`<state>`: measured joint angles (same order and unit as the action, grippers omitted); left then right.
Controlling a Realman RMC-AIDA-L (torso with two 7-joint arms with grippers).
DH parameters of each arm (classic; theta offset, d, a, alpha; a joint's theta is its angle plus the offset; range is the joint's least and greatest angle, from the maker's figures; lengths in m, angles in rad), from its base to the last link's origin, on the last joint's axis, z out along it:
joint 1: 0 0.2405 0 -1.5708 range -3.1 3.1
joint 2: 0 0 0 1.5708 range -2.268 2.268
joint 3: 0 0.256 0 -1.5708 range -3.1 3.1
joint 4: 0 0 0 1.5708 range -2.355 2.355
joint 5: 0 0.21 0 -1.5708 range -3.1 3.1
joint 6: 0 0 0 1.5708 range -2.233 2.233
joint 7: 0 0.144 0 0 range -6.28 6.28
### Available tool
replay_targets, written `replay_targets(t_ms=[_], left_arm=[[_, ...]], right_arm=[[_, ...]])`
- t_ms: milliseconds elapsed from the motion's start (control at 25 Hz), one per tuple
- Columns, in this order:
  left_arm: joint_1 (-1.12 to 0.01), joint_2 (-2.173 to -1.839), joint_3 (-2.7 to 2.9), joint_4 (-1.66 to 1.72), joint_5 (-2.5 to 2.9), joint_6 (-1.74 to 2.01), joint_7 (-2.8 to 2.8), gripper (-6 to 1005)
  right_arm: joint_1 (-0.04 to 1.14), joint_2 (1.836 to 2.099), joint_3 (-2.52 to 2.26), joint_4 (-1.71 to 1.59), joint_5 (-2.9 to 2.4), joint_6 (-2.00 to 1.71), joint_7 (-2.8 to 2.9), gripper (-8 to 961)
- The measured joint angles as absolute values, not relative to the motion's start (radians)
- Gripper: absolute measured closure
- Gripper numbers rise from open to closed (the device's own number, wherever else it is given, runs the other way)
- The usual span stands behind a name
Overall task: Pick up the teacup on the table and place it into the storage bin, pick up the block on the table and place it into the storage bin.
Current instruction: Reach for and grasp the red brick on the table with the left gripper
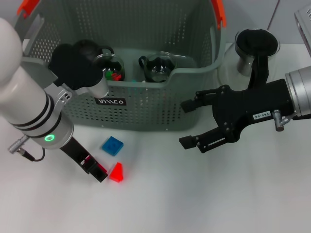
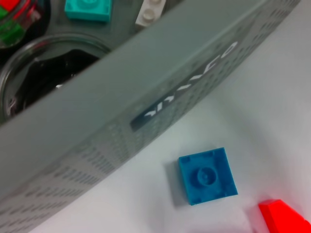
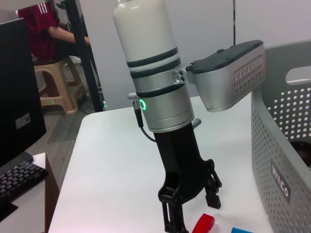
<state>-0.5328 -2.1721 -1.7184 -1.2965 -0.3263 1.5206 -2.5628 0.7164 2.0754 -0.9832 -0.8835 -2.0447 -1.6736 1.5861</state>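
Note:
The storage bin (image 1: pixel 146 104) stands at the back centre, and its wall (image 2: pixel 121 97) fills much of the left wrist view. A blue block (image 1: pixel 112 145) (image 2: pixel 208 175) lies flat on the table in front of the bin. Just nearer lies a red wedge block (image 1: pixel 116 172) (image 2: pixel 284 218) (image 3: pixel 203 224). My left gripper (image 1: pixel 102 170) (image 3: pixel 192 213) is open and low over the table, with its fingers right beside the red block. A glass teacup (image 1: pixel 255 48) with a black insert stands on the table right of the bin. My right gripper (image 1: pixel 184 124) hovers open before the bin's right corner.
Inside the bin are two glass cups (image 1: pixel 158 68) (image 1: pixel 109 68), one holding red and green pieces, plus a teal block (image 2: pixel 87 8) and a white block (image 2: pixel 153 10). The white table (image 1: pixel 204 194) stretches in front. In the right wrist view, a black monitor (image 3: pixel 19 87) stands to the left of the table.

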Motion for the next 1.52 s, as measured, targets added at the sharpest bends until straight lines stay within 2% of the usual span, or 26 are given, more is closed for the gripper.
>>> replay_targets(t_ms=[1520], left_arm=[[-0.539,-2.172,-1.687,-1.263,-0.324,1.494,-2.574,111]], right_arm=[[0.718,2.075,-0.983,-0.87,-2.043,-1.673,1.583,8]])
